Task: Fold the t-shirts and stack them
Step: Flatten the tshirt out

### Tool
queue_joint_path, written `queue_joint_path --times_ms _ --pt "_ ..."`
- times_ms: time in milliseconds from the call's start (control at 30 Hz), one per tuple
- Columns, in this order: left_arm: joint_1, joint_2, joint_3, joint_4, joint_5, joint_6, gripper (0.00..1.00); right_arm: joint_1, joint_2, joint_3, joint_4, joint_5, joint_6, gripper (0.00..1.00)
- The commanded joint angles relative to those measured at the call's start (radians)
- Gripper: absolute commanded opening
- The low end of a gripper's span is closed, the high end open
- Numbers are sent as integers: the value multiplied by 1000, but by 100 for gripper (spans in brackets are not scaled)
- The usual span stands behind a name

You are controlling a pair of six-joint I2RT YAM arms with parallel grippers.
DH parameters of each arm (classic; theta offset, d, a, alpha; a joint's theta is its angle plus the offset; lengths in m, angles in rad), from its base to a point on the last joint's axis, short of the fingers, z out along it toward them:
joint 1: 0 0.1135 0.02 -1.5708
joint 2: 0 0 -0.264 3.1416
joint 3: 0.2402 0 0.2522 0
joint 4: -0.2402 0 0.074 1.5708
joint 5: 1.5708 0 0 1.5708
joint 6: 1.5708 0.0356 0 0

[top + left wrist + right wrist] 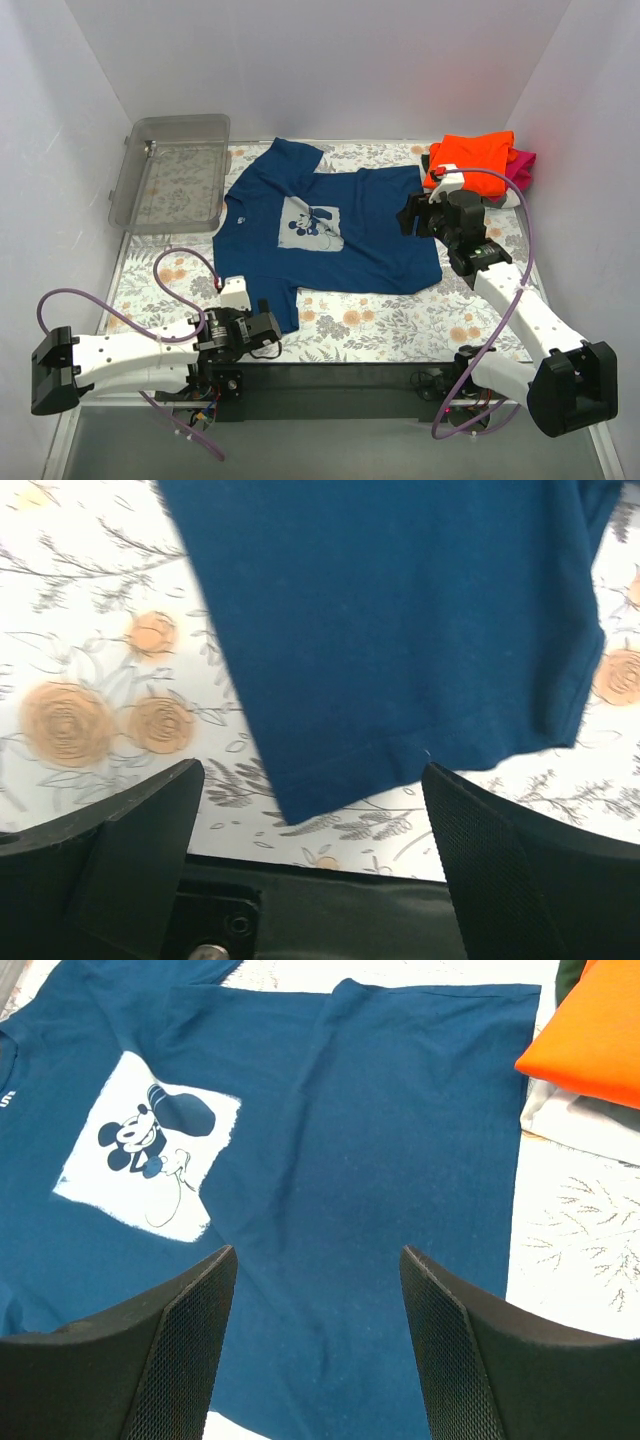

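Observation:
The navy blue t-shirt (330, 225) lies spread flat on the floral table cover, pale cartoon print (311, 222) facing up. It also shows in the right wrist view (380, 1160). Its near sleeve (400, 630) fills the left wrist view. My left gripper (262, 330) is open and empty, just before that sleeve's hem. My right gripper (410, 215) is open and empty, above the shirt's bottom hem side. A folded bright orange shirt (470, 156) lies on a magenta one (520, 165) at the back right, with a greyish one (575, 1120) beneath.
A clear plastic bin (170, 170) stands at the back left. White walls enclose the table on three sides. A black strip (330, 910) runs along the table's near edge under my left gripper.

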Motion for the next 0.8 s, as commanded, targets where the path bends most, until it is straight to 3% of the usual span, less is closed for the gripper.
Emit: queue_joint_path --times_ms 0,100,400,767 --pt "-6 -60 -66 134 65 -579 81 -3 9 19 35 13 -5 60" --pt "-6 -35 -75 148 93 -599 77 -1 6 16 35 13 -3 60" --pt "-19 -46 -104 143 166 -632 52 -1 6 15 35 10 -5 60" --pt "-26 -78 -117 77 168 -642 39 -1 12 13 33 10 -5 60"
